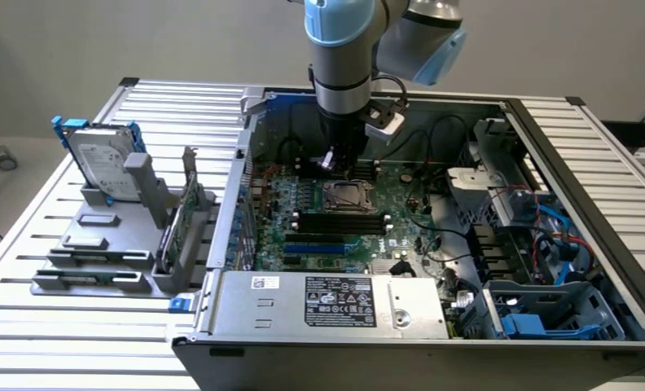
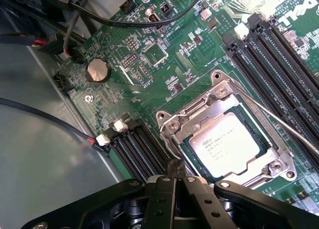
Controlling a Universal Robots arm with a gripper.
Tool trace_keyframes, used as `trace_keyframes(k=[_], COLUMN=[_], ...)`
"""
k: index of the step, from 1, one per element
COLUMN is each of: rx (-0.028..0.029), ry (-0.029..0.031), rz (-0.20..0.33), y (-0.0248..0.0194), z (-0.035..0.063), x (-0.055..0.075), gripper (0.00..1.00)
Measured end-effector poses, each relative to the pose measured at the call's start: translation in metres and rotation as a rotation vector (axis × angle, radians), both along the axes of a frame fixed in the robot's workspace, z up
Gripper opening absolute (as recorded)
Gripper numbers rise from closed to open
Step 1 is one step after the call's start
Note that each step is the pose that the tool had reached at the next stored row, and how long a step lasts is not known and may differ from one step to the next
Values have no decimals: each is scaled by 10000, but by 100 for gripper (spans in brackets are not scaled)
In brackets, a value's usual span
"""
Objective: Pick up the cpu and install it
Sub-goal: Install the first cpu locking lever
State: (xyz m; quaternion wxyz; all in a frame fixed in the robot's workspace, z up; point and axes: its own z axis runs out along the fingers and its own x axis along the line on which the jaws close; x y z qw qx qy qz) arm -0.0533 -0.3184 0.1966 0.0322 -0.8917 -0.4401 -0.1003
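Inside the open dark-grey computer case (image 1: 410, 366), over the green motherboard (image 2: 149, 89): risk of knocking the silver metal socket frame (image 2: 172, 127) and unseating the chip, with the black end effector (image 2: 175, 171) hanging just beside it, fingertips pressed together, empty. Lying flat within that frame, the small square cpu (image 2: 232, 142), shiny silver-grey, faintly printed.

The arm (image 1: 344, 49) hangs straight down at the exterior view's upper centre, its gripper (image 1: 334, 160) empty, fingers (image 2: 171, 170) pressed tightly together.

shiny silver-grey cpu (image 2: 232, 142), green motherboard (image 2: 112, 102), black hand (image 2: 175, 169)
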Motion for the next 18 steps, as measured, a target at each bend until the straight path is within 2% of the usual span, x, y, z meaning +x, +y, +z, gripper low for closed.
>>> trace_keyframes(k=[7, 12, 18], rx=[-41, -98, -101], ry=[-3, -12, -15], rz=[0, 0, 0], y=[0, 0, 0], z=[0, 1, 2], x=[0, 0, 0], gripper=[11, 11, 11])
